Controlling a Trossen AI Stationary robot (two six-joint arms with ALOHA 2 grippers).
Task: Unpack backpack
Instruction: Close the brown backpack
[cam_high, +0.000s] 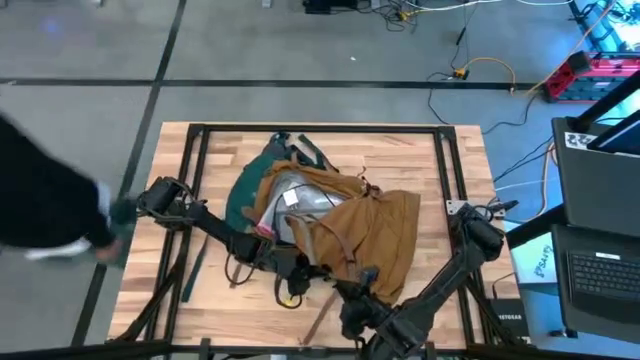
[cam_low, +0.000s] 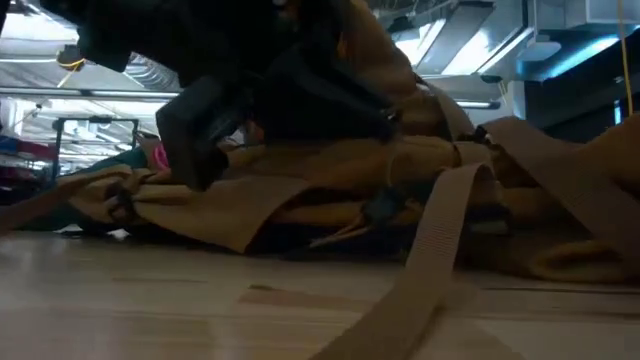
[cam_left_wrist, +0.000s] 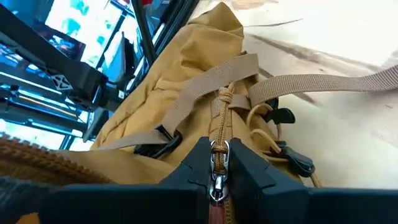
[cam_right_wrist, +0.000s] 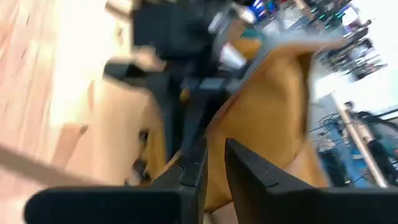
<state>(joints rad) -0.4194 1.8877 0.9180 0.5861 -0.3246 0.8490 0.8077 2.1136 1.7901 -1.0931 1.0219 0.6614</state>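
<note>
Left wrist view: my left hand (cam_left_wrist: 217, 177) pinches the backpack (cam_left_wrist: 186, 81) zipper pull (cam_left_wrist: 217, 167); zip runs straight ahead.

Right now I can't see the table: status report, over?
Left gripper shut on zipper pull. Right gripper slightly open near backpack fabric. Backpack lying open. Straps loose across table.

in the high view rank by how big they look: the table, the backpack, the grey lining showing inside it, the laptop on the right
1. table
2. backpack
3. laptop
4. grey lining
</note>
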